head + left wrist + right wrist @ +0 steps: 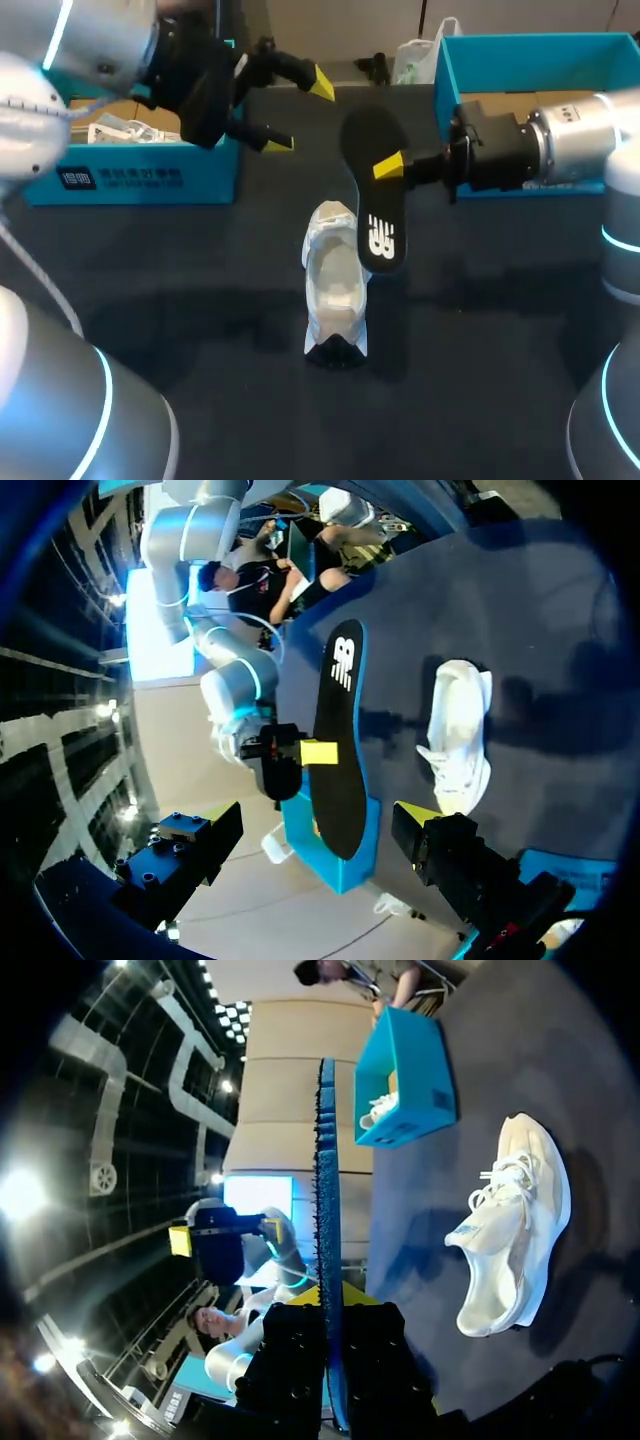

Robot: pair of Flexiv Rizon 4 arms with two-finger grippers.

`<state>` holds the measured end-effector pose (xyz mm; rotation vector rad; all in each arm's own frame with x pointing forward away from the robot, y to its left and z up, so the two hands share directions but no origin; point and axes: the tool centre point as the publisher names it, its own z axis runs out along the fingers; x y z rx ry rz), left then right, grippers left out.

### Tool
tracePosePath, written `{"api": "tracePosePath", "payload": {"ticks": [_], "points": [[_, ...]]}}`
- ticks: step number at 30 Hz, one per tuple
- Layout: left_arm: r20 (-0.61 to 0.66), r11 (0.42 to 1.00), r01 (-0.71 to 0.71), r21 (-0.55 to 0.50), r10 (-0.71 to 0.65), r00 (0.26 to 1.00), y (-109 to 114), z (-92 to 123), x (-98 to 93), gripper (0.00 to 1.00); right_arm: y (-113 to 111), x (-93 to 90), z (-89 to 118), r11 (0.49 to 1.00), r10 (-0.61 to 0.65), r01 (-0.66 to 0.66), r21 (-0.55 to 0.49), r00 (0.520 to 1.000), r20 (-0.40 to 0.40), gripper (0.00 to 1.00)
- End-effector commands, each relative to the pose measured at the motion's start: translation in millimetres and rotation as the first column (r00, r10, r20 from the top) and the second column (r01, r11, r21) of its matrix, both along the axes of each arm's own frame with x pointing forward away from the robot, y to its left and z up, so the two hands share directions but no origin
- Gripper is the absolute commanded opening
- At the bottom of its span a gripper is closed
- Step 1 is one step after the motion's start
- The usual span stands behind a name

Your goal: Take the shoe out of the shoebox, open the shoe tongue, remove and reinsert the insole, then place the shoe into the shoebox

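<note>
Insole [378,205] edgewise in right tool [386,166], aloft beside white shoe [335,290]

A dark, matte table [200,295]; plain-topped; soft shadows near its middle.

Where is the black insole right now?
Head view, centre: the flat black foam insole is held aloft in the right pincer, just right of the white lace-up sneaker.

Insole [368,135] hangs right of shoe [335,285], room on its left, left box [130,180], right box [447,85] behind.
</note>
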<state>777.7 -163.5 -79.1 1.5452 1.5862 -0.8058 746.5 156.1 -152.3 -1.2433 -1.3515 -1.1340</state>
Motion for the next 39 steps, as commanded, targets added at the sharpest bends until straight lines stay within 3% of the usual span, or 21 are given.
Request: {"api": "tracePosePath", "payload": {"ticks": [1,8,16,31,39], "points": [[0.026,0.951,0.040,-0.307,-0.034,0.999,5.3,-7.0,-5.7,1.00,-2.4,-7.6,3.9,1.000,-0.008,0.008,-0.007,1.000,-0.004,0.00],[0.028,0.911,0.081,-0.405,-0.076,0.997,7.5,-10.9,-14.1,1.00,-4.9,-9.3,9.3,1.000,-0.007,0.007,-0.014,1.000,-0.012,0.00],[0.012,0.891,0.029,-0.454,-0.026,1.000,5.4,-17.5,-18.8,1.00,-7.1,-9.0,11.2,1.000,-0.011,0.011,-0.020,1.000,-0.019,0.00],[0.005,0.890,-0.019,-0.455,0.024,1.000,5.4,-18.1,-18.0,1.00,-3.1,-12.7,8.7,1.000,-0.020,0.020,-0.001,0.999,-0.025,0.00],[-0.023,0.875,-0.005,-0.484,-0.007,1.000,-1.5,-40.7,-16.6,1.00,6.1,-19.1,13.5,1.000,-0.026,0.027,0.010,0.999,-0.022,0.00]]}}
